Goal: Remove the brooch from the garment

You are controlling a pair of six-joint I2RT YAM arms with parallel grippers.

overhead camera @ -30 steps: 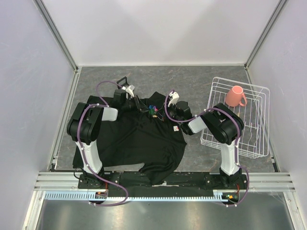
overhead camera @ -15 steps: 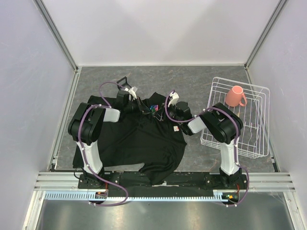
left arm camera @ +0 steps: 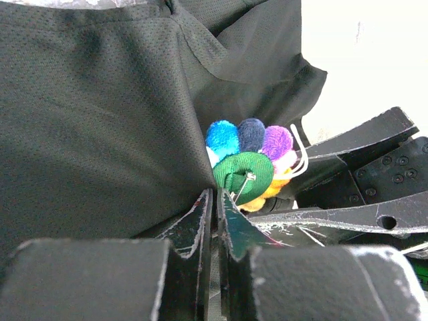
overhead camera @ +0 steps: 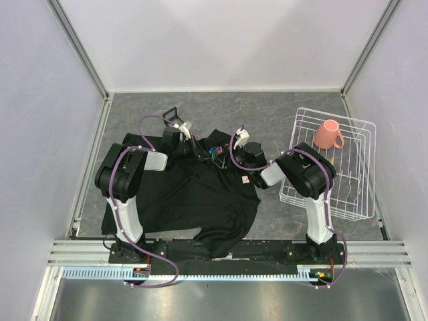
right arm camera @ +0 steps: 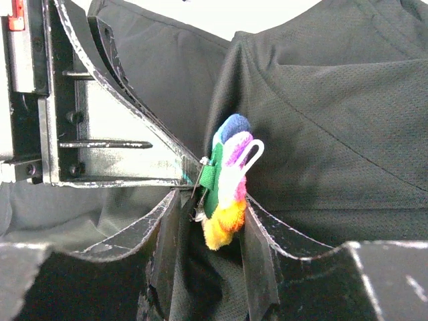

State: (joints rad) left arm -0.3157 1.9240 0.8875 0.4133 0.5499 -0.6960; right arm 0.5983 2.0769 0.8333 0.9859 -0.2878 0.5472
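**Overhead and wrist views, near to far.** At the bottom edge of the overhead view stand the bases of the left arm (overhead camera: 124, 177) and the right arm (overhead camera: 311, 177). Just above them the black shirt (overhead camera: 200, 194) lies spread on the grey table (overhead camera: 281, 114), filling the lower centre. Its white-and-red label (overhead camera: 245, 179) is near its right edge. Both arms reach inward to the shirt's upper edge at centre frame. There the brooch (left arm camera: 244, 167), a small cluster of blue, purple, green, pink and yellow puffs, sits on a raised fold of cloth, its metal pin (left arm camera: 246, 182) showing. The left gripper (left arm camera: 215, 197) is on its left, fingers all but together with only a slit between them. Its tips are at the puckered cloth just beside the pin; whether they nip cloth or pin cannot be told. The right gripper (right arm camera: 212, 197) is on the brooch's right with its fingers apart, one on each side of the brooch. In the right wrist view the finger at frame right touches the yellow puff, and the other stands just clear. Farther off, at the right of the overhead view, a white wire rack (overhead camera: 348, 194) holds a pink cup (overhead camera: 328, 134) in its upper part.
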